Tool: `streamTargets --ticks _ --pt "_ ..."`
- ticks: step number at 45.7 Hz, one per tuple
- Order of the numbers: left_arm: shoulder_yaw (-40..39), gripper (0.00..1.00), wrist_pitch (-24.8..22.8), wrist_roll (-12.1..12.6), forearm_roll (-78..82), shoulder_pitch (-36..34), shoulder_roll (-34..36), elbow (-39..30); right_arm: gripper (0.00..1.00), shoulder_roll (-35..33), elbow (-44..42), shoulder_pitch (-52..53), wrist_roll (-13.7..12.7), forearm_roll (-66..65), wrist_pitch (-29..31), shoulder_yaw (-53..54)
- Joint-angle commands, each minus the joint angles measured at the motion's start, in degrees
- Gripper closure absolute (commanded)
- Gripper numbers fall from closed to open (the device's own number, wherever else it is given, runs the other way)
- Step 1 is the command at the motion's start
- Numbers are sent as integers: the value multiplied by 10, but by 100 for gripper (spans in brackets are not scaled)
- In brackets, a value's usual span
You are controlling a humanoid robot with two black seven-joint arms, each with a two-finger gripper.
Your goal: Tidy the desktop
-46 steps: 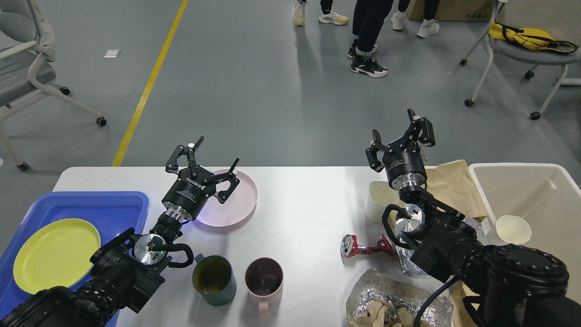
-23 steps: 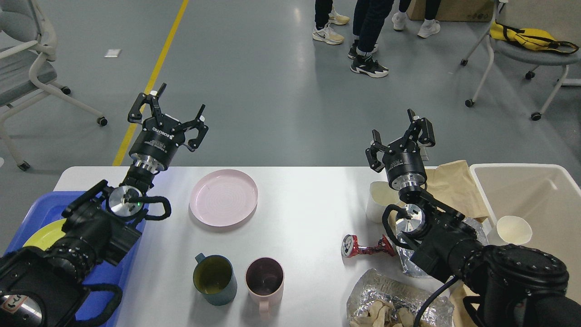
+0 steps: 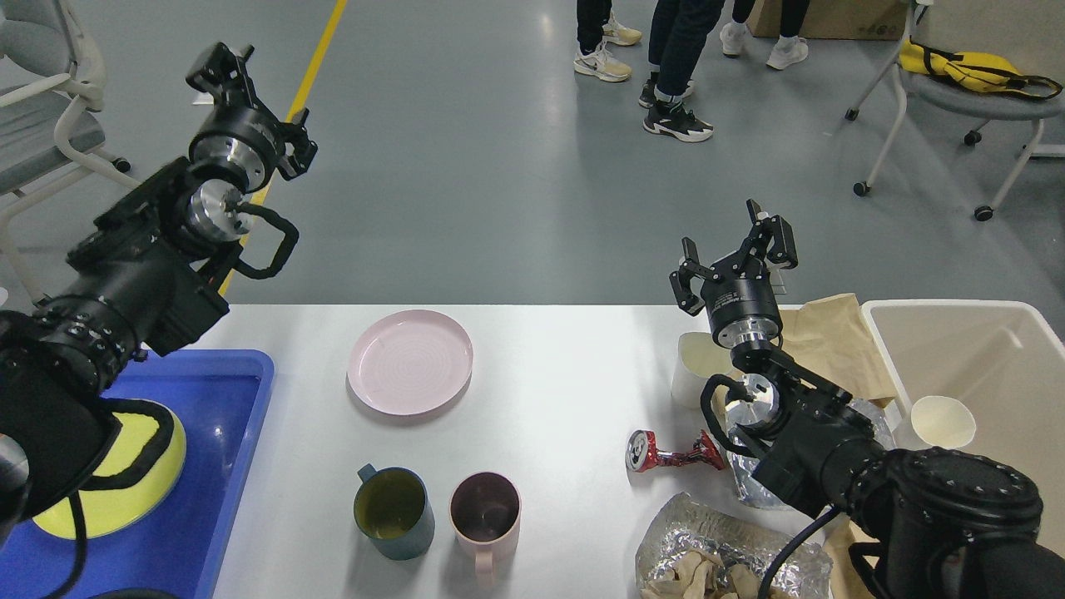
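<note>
Hovering empty, the right pincer point(image 3: 732, 249) stands wide above the far right part of the tabletop point(image 3: 549, 391). The left pincer point(image 3: 229, 71) is raised high off to the left; its fingers are spread wide. Just below the right pincer sits a white paper cup point(image 3: 695, 366), and nearer me a crushed red can point(image 3: 661, 453). Sorting looks half done: I judge the next move calls for turning the left pincer down toward the pink plate.

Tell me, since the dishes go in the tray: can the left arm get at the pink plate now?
Probably yes: the pink plate lies bare on the desktop, nothing over it; the left pincer is raised away.
</note>
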Motion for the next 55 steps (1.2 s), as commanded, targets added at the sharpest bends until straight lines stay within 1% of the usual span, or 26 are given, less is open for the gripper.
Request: streamTargets --ticks 1,4,8,11,13,17,21,23,28,31,35,40,43,46,48,51,55 --pt "156 5 30 1 -1 -33 8 0 0 0 0 0 0 0 0 0" --pt "212 4 29 1 -4 -41 10 0 0 0 0 0 0 0 0 0" --pt "251 4 27 3 -5 -42 22 -4 0 0 0 0 0 0 0 0" --pt "276 4 22 4 -4 -46 33 -21 0 0 0 0 0 0 0 0" --pt "309 4 22 5 -4 -52 41 -35 0 0 0 0 0 0 0 0" --pt "413 4 22 8 -4 -80 53 -58 0 0 0 0 0 0 0 0" --pt "561 4 22 7 -3 -111 60 -85 0 0 0 0 0 0 0 0" --pt "643 4 22 7 -2 -135 61 -109 0 0 0 0 1 0 0 0" --pt "836 4 22 7 0 -218 60 -201 0 0 0 0 0 0 0 0" --pt "916 4 22 6 1 -256 60 -249 0 0 0 0 0 0 0 0" --pt "974 4 21 6 1 -288 57 -308 0 0 0 0 1 0 0 0" --pt "1003 4 9 7 1 -323 52 -363 0 0 0 0 0 0 0 -1" --pt "1047 4 -20 6 1 -353 49 -411 0 0 0 0 1 0 0 -1" --pt "1091 4 -66 5 1 -382 30 -444 0 0 0 0 0 0 0 -1" --pt "1108 4 -110 5 1 -387 11 -452 0 0 0 0 1 0 0 -1" --pt "1121 4 -189 8 1 -390 -1 -455 0 0 0 0 0 0 0 -1" --pt "1122 4 -286 22 1 -394 -3 -453 0 0 0 0 0 0 0 -1"
